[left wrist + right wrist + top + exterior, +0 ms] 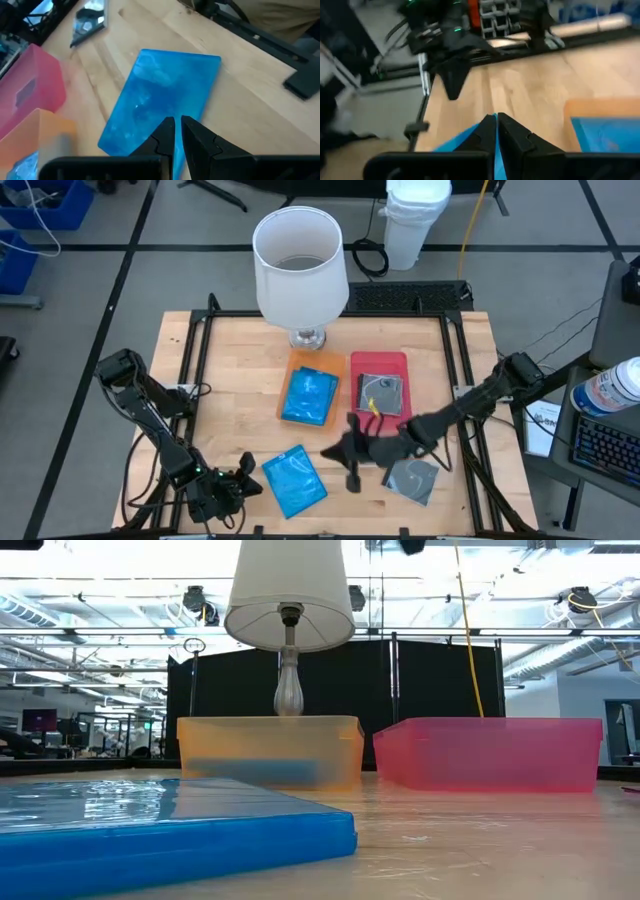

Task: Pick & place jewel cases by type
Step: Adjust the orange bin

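Both grippers, left (243, 476) slightly open and right (352, 476) closed, empty beside 1 blue case (295, 480) at lower centre: collision risk.

Left arm folded low at the table's near-left corner, left gripper (243, 477) with fingers slightly apart, right arm stretched across from the right edge, right gripper (352, 476) fingers closed, pointing down.

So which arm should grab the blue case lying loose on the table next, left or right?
Probably the left. The left gripper sits right beside the loose blue case, fingers slightly open, and the case fills its wrist view. The right gripper is close too, but the grey case lies nearer that arm.
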